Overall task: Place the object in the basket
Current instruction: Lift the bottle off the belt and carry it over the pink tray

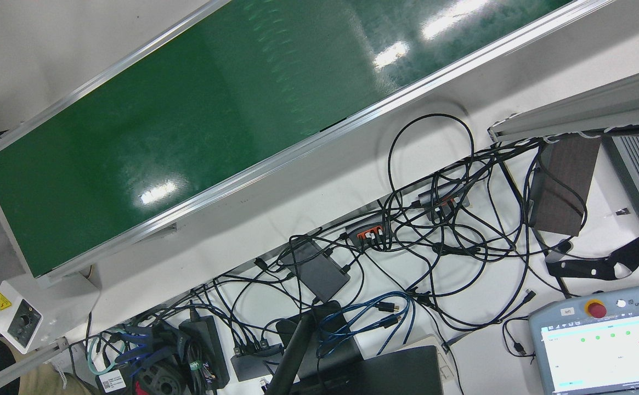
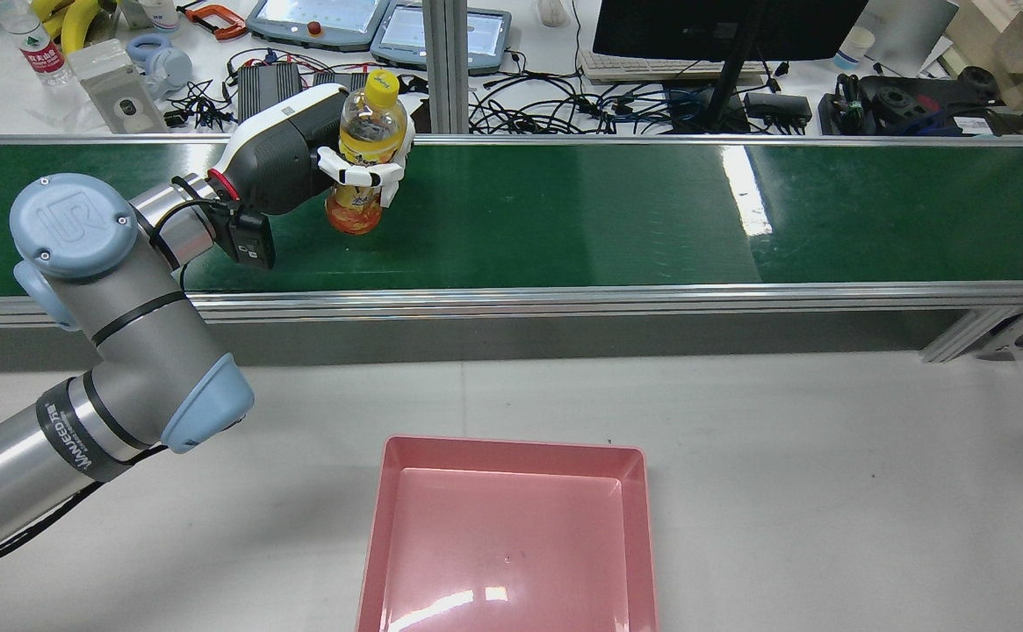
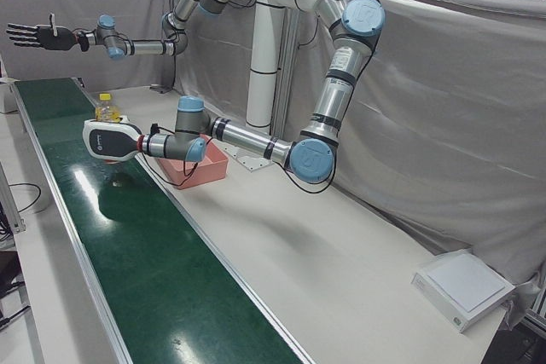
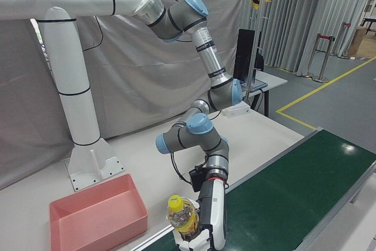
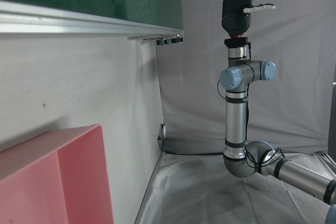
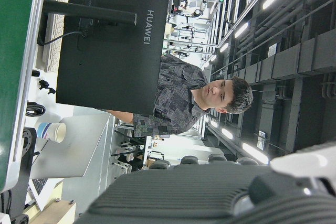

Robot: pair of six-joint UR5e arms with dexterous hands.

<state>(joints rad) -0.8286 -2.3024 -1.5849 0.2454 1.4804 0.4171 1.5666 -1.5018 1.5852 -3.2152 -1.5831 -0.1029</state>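
Over the green belt [image 2: 564, 211], near its far edge, the left hand [image 2: 335, 154] is clamped on the upright bottle [image 2: 362, 167]. Bare belt extends rightward. Across the near rail, the pink basket [image 2: 511, 456] sits empty. High up, the right hand [image 3: 34, 36] is spread wide.

In the rear view the fingers [image 2: 362, 174] of my left hand [image 2: 287, 154] cross the middle of the juice bottle [image 2: 369, 123], hiding part of its label; the print is too small to read. The pink basket [image 2: 511, 456] runs off that view's bottom edge. In the left hand view the top edge cuts off the spread fingertips of my right hand [image 5: 237, 9]. In the right hand view that hand's dark back is a blur.
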